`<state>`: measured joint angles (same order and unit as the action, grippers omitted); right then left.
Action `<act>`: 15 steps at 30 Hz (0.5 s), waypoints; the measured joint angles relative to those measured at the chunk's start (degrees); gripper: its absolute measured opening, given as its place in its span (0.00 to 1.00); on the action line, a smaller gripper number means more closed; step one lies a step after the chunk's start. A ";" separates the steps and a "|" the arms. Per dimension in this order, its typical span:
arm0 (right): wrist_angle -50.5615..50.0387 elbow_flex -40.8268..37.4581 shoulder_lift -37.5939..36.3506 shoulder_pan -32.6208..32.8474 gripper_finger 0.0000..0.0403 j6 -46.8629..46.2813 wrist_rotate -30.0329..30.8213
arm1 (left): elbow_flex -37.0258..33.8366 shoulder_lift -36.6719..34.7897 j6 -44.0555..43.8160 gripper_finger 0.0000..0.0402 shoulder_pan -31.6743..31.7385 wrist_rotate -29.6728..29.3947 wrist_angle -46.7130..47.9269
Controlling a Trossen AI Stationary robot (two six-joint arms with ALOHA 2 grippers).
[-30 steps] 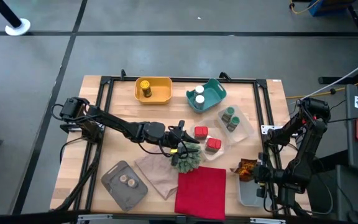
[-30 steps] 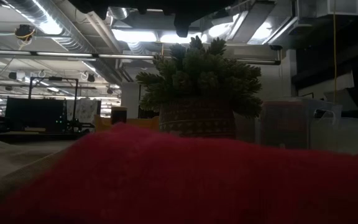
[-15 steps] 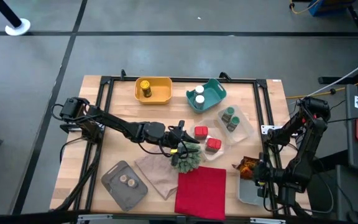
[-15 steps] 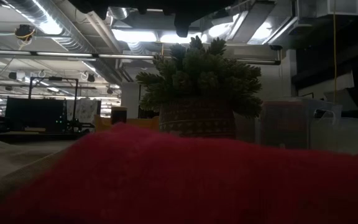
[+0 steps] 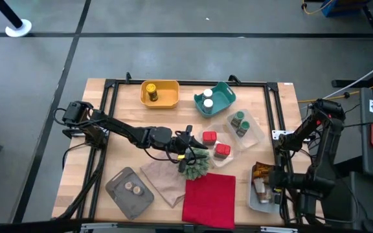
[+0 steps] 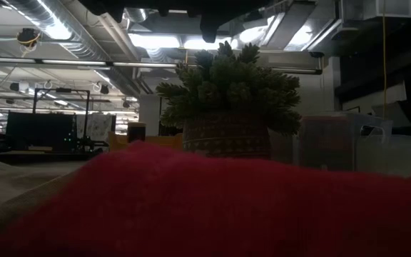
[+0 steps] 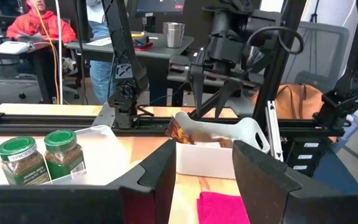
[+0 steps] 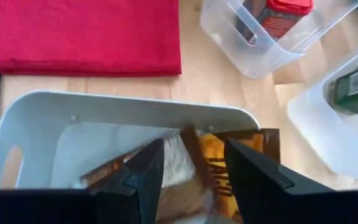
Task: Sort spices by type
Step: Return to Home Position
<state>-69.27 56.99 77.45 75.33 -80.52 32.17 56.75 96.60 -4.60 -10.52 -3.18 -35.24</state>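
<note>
An orange-brown foil packet [image 8: 229, 163] lies inside the white tray [image 8: 104, 106] at the table's near right corner, one end leaning on the tray's wall. My right gripper [image 8: 188, 174] hangs open just above it, a finger on either side, and is also visible over the tray [image 7: 219, 102]. My left gripper [image 7: 204, 177] is open and level at mid-table, beside the spiky plant ball [image 5: 196, 165]. Two green jars [image 7: 42, 158] stand in a clear container. Two red tins [image 5: 215, 144], a yellow jar [image 5: 150, 92] and white-capped jars [image 5: 206, 100] sit farther off.
A red cloth [image 5: 209, 197] lies at the near edge beside the white tray [image 5: 264, 202]. A beige cloth [image 5: 164, 178] and a grey tray with two brown discs [image 5: 133, 188] are near left. A black frame [image 5: 186, 82] rims the table. One person sits and another stands beyond it [image 7: 39, 22].
My right gripper has risen over the white tray. The foil packet, which stuck out past the tray's far left corner, now lies farther inside the tray, below the fingers. My left arm has kept still.
</note>
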 joint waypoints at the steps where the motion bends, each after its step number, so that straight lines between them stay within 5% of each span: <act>1: -0.66 0.41 0.00 0.00 0.42 -0.01 0.03 | 0.00 0.00 -0.36 0.35 0.00 0.00 -0.15; 8: -8.33 5.81 -0.30 0.00 0.42 -1.59 8.34 | -0.02 -3.72 -1.25 0.35 0.11 0.00 2.45; 15: -10.05 11.26 -4.80 -2.84 0.42 2.34 21.81 | -0.07 -13.49 3.33 0.35 0.11 -0.02 17.93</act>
<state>-79.32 68.25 72.65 72.49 -78.18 53.98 56.69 83.10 -1.28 -10.41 -3.20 -17.31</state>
